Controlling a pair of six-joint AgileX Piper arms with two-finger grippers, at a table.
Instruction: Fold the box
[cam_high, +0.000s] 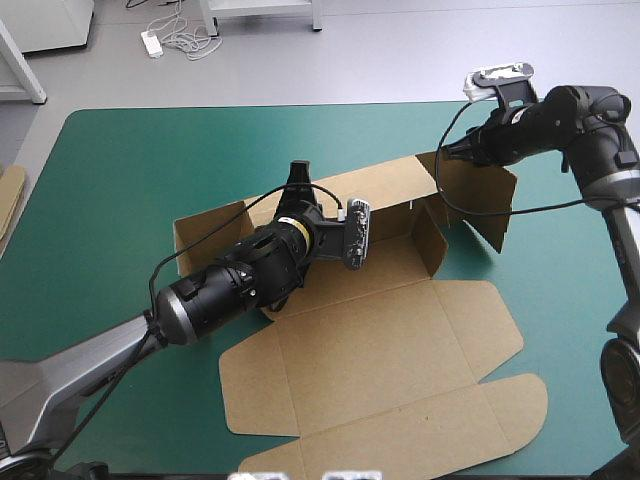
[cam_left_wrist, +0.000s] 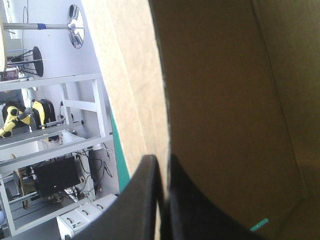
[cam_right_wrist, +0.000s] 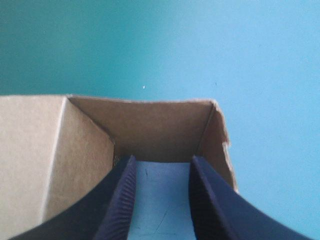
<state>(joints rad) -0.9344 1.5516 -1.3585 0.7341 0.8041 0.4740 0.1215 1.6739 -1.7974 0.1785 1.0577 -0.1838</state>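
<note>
My left hand (cam_left_wrist: 161, 161) is pressed almost together on the box (cam_high: 400, 255). It pinches the top edge of the far wall (cam_high: 385, 190), with the board sandwiched between the two black fingers. My right hand (cam_right_wrist: 163, 160) is spread with nothing between its fingers. It points into the far right corner, where the far wall meets the right end flap (cam_high: 492, 210). From that wrist I look into a brown pocket of walls, with the teal-green cover beyond.

The box sits in the middle of the counter (cam_high: 120, 170). Its far wall stands upright and the left end wall (cam_high: 205, 228) is raised too. The right end flap stands angled away from the tray, and the lid (cam_high: 385, 365) lies flat toward me with its tabs spread. An edge of spare board (cam_high: 8, 200) shows at the counter's left edge, well apart.

I judge the sheet to be light, stiff across its panels and willing to bend only along its creases. A hard pinch in mid-panel would probably dent it, and a loose wall will likely spring back once let go. The surface looks dry and matte, so a flat pinch should not slip. The best hold seems to be a free top edge, as my left hand has. My right could take the end flap near its crease, swing it inward and tuck it.
</note>
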